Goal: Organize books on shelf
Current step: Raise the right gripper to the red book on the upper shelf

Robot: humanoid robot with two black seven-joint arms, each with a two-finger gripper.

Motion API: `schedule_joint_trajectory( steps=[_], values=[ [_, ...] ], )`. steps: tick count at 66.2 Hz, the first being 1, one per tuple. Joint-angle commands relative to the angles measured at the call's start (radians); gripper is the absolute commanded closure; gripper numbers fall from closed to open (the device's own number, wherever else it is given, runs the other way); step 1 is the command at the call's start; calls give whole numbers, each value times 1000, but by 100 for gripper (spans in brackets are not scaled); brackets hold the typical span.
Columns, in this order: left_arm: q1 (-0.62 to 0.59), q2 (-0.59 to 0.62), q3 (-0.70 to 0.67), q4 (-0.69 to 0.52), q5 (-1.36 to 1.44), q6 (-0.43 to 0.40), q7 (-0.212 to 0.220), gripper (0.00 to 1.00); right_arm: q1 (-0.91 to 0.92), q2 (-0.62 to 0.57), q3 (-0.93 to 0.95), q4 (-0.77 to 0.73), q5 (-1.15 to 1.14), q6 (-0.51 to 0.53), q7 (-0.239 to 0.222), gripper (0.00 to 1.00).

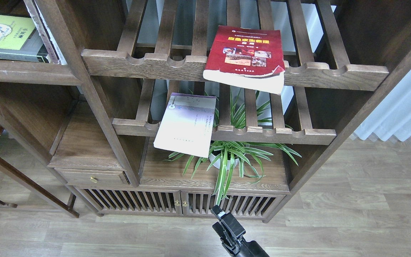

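The thick red book [247, 53] lies flat on the upper slatted rack, its near end hanging over the scalloped rail. The pale white-lavender book [187, 123] lies on the lower slatted rack, tilted down over its front rail. The dark-grey book with the yellow-green panel [7, 37] lies flat on the solid shelf [27, 73] at the top left. One black gripper, which I take for my right [218, 212], rises from the bottom edge, low in front of the bookcase and far below the books. It is seen small and dark, and nothing shows in it. My left gripper is out of view.
A spider plant in a white pot [223, 159] stands on the board under the lower rack. A small drawer [93, 177] and slatted cabinet doors [180, 203] are below. An upright post [95, 96] divides the bays. A white curtain [401, 107] hangs at the right.
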State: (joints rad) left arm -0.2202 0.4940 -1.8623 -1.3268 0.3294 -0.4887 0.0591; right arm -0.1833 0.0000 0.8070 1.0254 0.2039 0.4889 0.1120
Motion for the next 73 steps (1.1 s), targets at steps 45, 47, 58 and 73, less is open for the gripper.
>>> schedule_joint_trajectory(
  steps=[45,47,58,73],
  values=[
    [280,-100,103,28,-47,0,-2,1,-10,0,127,335,14,0,18,4],
    [280,-100,104,34,-47,0,-1,1,-10,0,135,354,12,0,18,4],
    [280,-100,110,57,-47,0,-1,1,2,0,158,432,5,0,17,6],
    [280,-100,126,66,-47,0,-1,0,82,0,173,493,-18,0,18,6]
  ],
)
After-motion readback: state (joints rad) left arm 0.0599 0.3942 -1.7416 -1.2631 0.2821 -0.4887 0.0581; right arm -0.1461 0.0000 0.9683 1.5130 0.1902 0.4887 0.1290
